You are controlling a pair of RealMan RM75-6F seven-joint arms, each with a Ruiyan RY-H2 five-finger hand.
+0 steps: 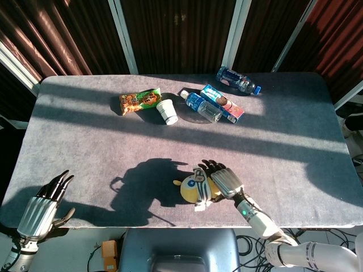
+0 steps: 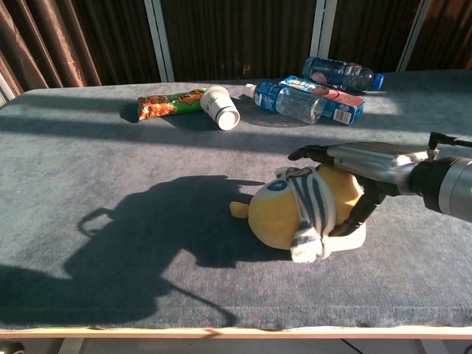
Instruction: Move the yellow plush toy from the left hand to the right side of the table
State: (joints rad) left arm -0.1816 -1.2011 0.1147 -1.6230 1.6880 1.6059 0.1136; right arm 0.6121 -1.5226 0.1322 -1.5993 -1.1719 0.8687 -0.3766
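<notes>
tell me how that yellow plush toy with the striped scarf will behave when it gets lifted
The round yellow plush toy looks soft, so it will probably squash under the right robot hand wrapped over it. Its striped knit scarf hangs loose and may dangle. Resting on the grey felt table, it seems unlikely to slide.

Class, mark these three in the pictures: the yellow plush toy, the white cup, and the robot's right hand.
yellow plush toy (image 2: 276, 214), chest view, on its yellow face.
white cup (image 1: 167, 111), head view, on its side wall.
right hand (image 2: 361, 158), chest view, on the silver back of the hand.
</notes>
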